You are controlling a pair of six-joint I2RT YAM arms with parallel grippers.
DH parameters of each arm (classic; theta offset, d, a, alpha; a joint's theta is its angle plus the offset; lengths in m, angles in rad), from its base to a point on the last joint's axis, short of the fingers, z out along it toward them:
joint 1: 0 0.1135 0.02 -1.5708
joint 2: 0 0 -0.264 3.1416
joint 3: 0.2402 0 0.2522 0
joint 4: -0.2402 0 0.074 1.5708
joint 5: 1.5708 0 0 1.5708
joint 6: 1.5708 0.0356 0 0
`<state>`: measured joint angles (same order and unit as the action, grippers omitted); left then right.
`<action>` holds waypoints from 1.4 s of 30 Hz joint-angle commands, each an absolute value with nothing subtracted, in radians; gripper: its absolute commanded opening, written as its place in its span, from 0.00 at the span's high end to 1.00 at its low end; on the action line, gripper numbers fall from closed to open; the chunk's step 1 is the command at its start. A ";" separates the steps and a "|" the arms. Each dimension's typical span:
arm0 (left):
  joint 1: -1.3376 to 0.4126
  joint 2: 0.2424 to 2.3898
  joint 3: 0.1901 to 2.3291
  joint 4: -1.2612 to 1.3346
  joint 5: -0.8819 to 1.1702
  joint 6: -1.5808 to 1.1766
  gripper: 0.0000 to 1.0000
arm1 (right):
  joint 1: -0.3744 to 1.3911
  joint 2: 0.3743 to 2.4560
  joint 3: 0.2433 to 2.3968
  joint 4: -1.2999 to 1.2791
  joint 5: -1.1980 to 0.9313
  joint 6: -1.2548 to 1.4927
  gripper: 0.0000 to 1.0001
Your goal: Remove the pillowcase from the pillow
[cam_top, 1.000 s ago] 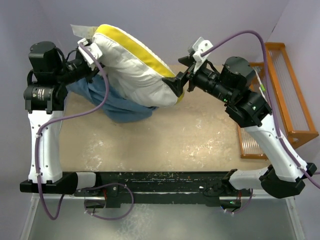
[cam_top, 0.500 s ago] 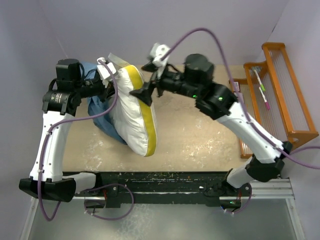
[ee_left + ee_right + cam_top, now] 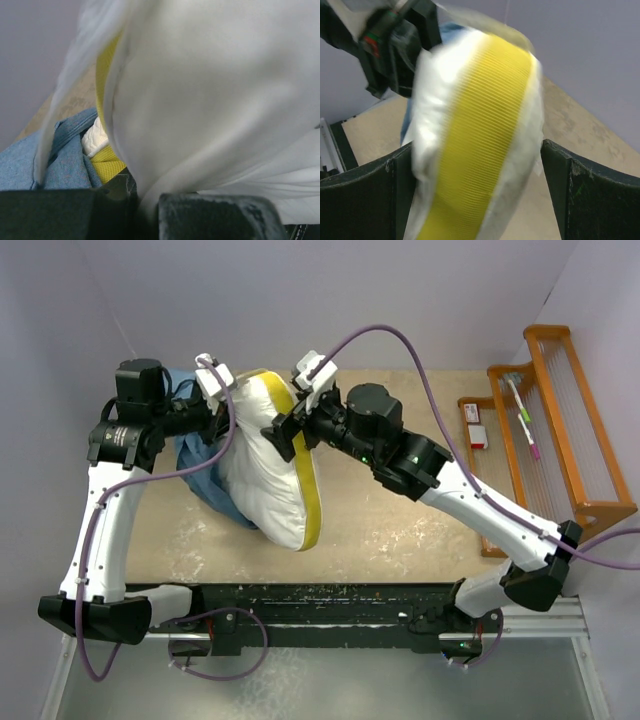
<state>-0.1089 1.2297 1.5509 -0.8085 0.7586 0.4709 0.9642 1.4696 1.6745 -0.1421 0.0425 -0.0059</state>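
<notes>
The cream pillow (image 3: 265, 480) hangs on edge at centre-left, its yellow band (image 3: 300, 475) facing right. The slate-blue pillowcase (image 3: 198, 468) is bunched behind its lower left side. My left gripper (image 3: 222, 416) is up at the pillow's top corner. In the left wrist view that gripper (image 3: 145, 202) is shut on a fold of the pillow's white cloth (image 3: 210, 90), with the pillowcase (image 3: 45, 167) below left. My right gripper (image 3: 284, 434) is open; its jaws (image 3: 477, 200) straddle the pillow's yellow band (image 3: 480, 145) without pinching it.
An orange wooden rack (image 3: 565, 440) stands at the right edge with pens (image 3: 525, 420) on it and a small red-and-white box (image 3: 476, 427) beside it. The black base rail (image 3: 320, 605) runs along the near edge. Walls close in behind and left.
The right gripper has opened a little wider and swung left to the yellow band. The pillow has dropped from stretched across to hanging from the left gripper.
</notes>
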 commanded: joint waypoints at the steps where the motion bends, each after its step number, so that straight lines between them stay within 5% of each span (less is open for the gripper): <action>1: -0.112 1.180 1.594 -0.734 0.814 0.439 1.00 | 0.962 1.444 1.597 -0.179 0.184 0.026 0.00; 9: -0.112 1.179 1.594 -0.713 0.841 0.399 0.98 | 0.961 1.507 1.601 -0.099 -0.295 0.095 0.08; 10: -0.112 1.177 1.602 -0.713 0.843 0.382 0.90 | 0.954 1.526 1.635 -0.127 -0.284 0.087 0.16; 12: -0.111 1.178 1.632 -0.752 0.842 0.389 0.30 | 0.897 1.533 1.684 -0.178 -0.272 0.068 0.47; 13: -0.111 1.181 1.652 -0.782 0.834 0.403 0.14 | 0.849 1.513 1.681 -0.169 -0.272 0.080 0.70; 14: -0.110 1.183 1.672 -0.815 0.821 0.427 0.09 | 0.803 1.475 1.656 -0.139 -0.274 0.077 0.90; 15: -0.108 1.184 1.691 -0.854 0.808 0.458 0.08 | 0.776 1.433 1.620 -0.103 -0.270 0.026 1.00; 21: -0.012 1.214 1.811 -1.061 0.746 0.660 0.06 | 0.768 1.241 1.461 -0.119 -0.211 -0.507 1.00; 28: 0.194 1.355 1.962 -1.326 0.842 0.933 0.06 | 0.769 1.172 1.423 -0.149 -0.252 -0.741 1.00; 34: 0.202 1.356 1.788 -1.392 0.823 1.151 0.09 | 0.772 1.121 1.373 -0.114 -0.261 -0.721 1.00; 42: 0.237 1.256 1.496 -1.055 0.636 1.133 0.13 | 0.770 1.109 1.406 -0.173 -0.362 -0.706 1.00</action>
